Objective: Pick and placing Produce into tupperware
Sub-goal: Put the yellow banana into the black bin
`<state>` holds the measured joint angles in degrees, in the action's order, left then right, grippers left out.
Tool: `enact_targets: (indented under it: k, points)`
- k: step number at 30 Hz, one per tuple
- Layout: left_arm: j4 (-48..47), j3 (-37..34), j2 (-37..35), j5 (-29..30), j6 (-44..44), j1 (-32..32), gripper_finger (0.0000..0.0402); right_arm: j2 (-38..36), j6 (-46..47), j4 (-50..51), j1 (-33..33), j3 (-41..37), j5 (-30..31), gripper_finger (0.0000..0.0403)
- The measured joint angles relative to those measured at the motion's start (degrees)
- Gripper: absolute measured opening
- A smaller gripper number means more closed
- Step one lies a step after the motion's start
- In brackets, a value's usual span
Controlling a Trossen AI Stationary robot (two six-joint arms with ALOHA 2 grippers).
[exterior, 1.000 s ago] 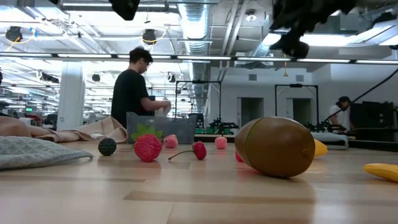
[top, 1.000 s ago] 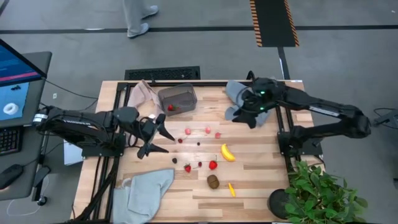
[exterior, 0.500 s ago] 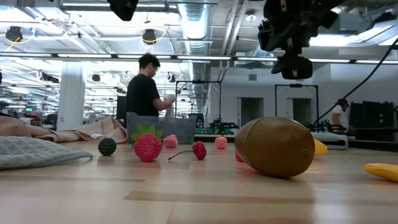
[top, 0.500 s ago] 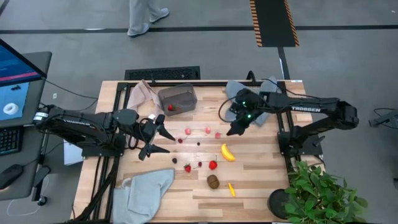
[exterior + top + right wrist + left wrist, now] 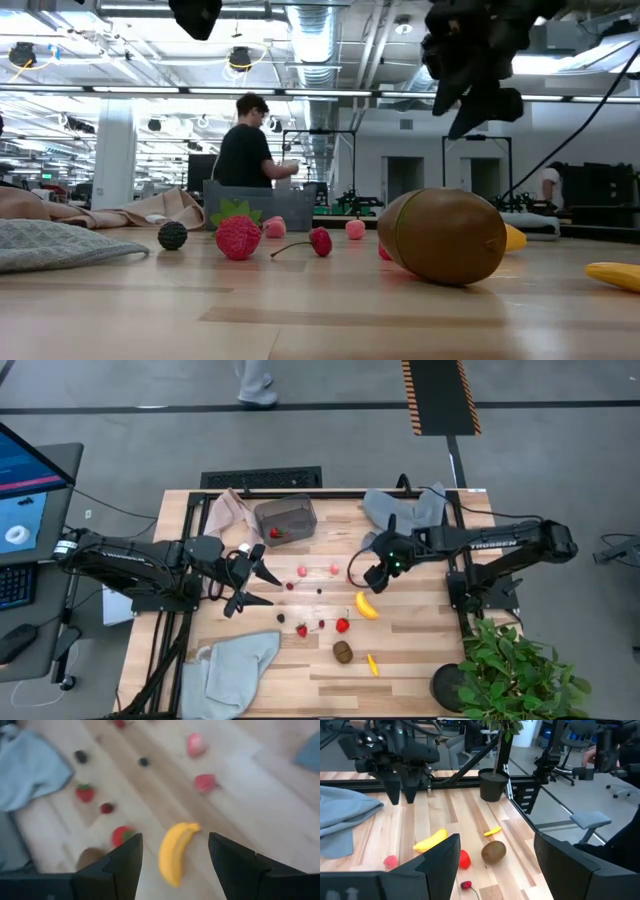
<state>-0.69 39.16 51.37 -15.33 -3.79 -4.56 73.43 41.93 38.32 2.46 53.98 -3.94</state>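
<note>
above banana (image 5: 366, 605), open right hand (image 5: 372, 577)

- The tupperware (image 5: 285, 518) sits at the far side of the tabletop (image 5: 420, 640), with one strawberry (image 5: 275, 533) inside.
- The banana (image 5: 366, 604) lies near the middle, just below the right end effector (image 5: 377, 574).
- The kiwi (image 5: 343, 651) lies nearer the front edge, beside a small piece (image 5: 373, 665).
- The left end effector (image 5: 258, 586) hangs left of the scattered berries (image 5: 303, 572).
</note>
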Motion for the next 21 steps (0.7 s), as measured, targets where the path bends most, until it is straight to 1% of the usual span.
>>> enact_targets:
  k: [1,3,6,10,16,21]
  points:
    - [0.0,0.0,0.0,0.1,0.0,0.0,0.0245,0.0,0.1,0.4,-0.8,0.0,1.7,0.0249]
    - [0.0,0.0,0.0,0.2,0.0,0.0,0.0245,0.0,0.6,0.2,-2.3,0.0,3.2,0.0249]
    - [0.0,0.0,0.0,0.2,0.0,0.0,0.0245,1.3,2.9,-2.3,-4.7,0.0,3.9,0.0249]
    - [0.0,0.0,0.0,0.3,0.0,0.0,0.0245,4.8,3.2,-3.6,-6.9,0.0,4.0,0.0249]
    - [0.0,0.0,0.0,1.2,-0.1,-1.0,0.0245,11.2,5.3,-4.3,-7.9,0.0,4.0,0.0249]
    - [-0.1,0.0,0.0,1.5,-0.1,-2.1,0.0245,12.2,6.5,-5.6,-8.1,0.6,4.1,0.0249]
